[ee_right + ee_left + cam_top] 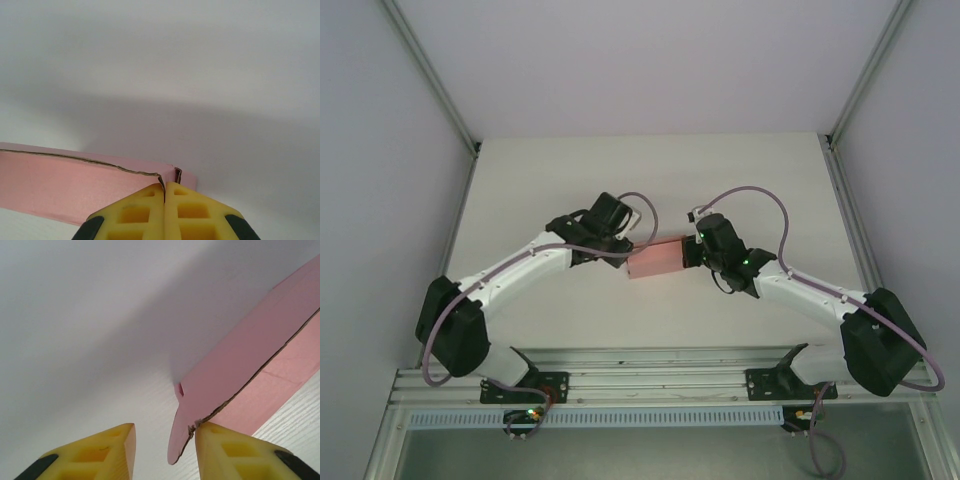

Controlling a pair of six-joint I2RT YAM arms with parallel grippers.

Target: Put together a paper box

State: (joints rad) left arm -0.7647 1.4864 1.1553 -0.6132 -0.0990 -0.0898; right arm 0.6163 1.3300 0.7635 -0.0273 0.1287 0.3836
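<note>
Box (656,261) is held above centre of table (550,180). Right gripper (164,186) is clamped on its 3 o'clock end. Left gripper (164,432) is at its 10 o'clock corner, fingers spread, one touching the box edge.

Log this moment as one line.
right gripper shut on salmon-pink flat paper box | left gripper open, finger touching box's other end
</note>
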